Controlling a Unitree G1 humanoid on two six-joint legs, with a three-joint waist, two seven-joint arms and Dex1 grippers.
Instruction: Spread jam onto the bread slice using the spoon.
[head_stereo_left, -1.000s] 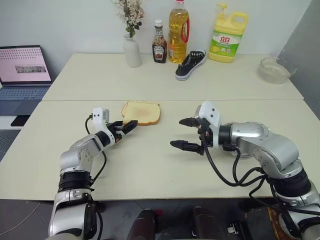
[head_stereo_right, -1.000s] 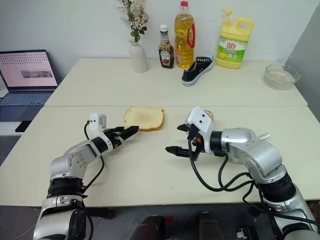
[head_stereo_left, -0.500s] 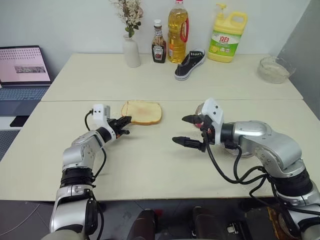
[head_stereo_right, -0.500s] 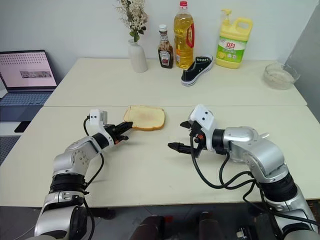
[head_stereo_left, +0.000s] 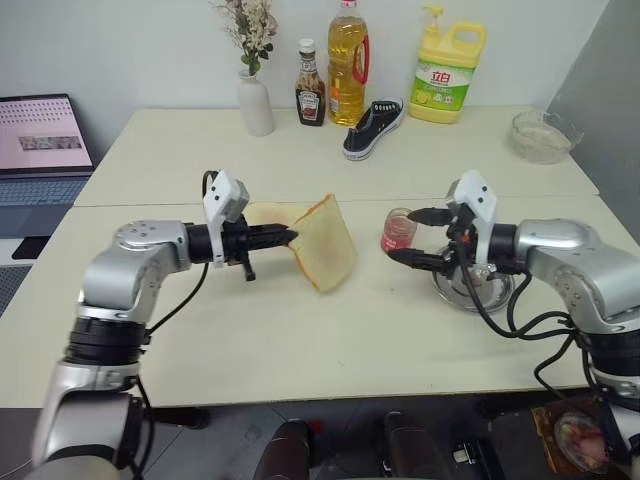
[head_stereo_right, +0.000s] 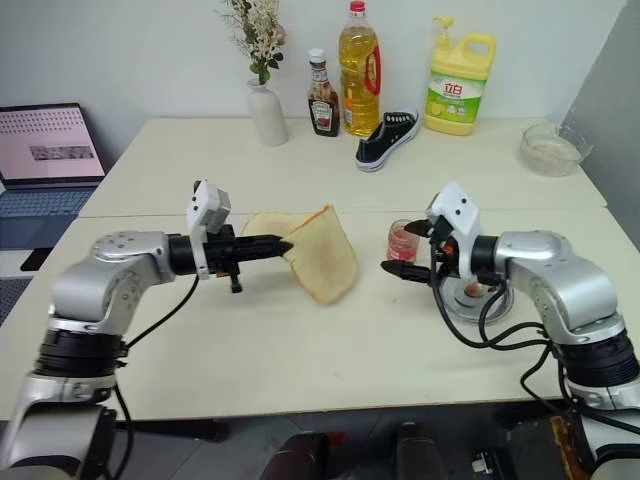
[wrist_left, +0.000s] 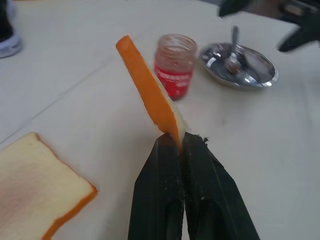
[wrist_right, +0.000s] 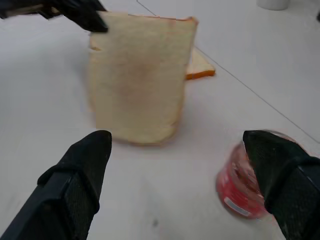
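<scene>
Bread slice (head_stereo_left: 325, 243) | pinched edge-on, lifted, by left end effector (head_stereo_left: 288, 237) | right end effector (head_stereo_left: 409, 235) spread wide beside jam (head_stereo_left: 397, 231)

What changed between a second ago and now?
The left gripper closed on a bread slice and lifted it off the stack, so it now hangs on edge above the table. A second slice stays lying flat. The right gripper stayed open and moved over beside the jam jar. The spoon rests in the steel dish.
</scene>
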